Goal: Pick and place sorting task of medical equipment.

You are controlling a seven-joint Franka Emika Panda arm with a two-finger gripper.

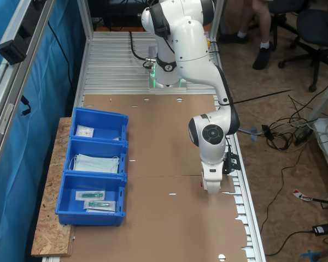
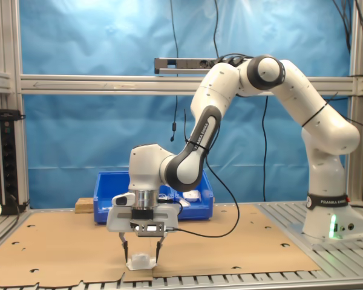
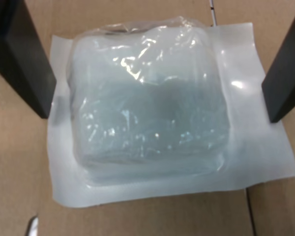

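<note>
We held our gripper [image 2: 141,249] wide open, gripping nothing, its fingers [image 3: 24,64] straddling the white packet [image 3: 152,105] lying flat on the brown cardboard tabletop [image 2: 60,248], well apart from the blue bins [image 1: 95,166]. We judged closing squarely across its padded middle best.

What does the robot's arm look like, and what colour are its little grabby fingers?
The arm is glossy white with rounded segments and dark grey rings at the joints. A black cable runs along it down to the wrist. Its round base has a black band with print and a small green light. The pincer has a pale grey body and two thin, dark fingers.
</note>
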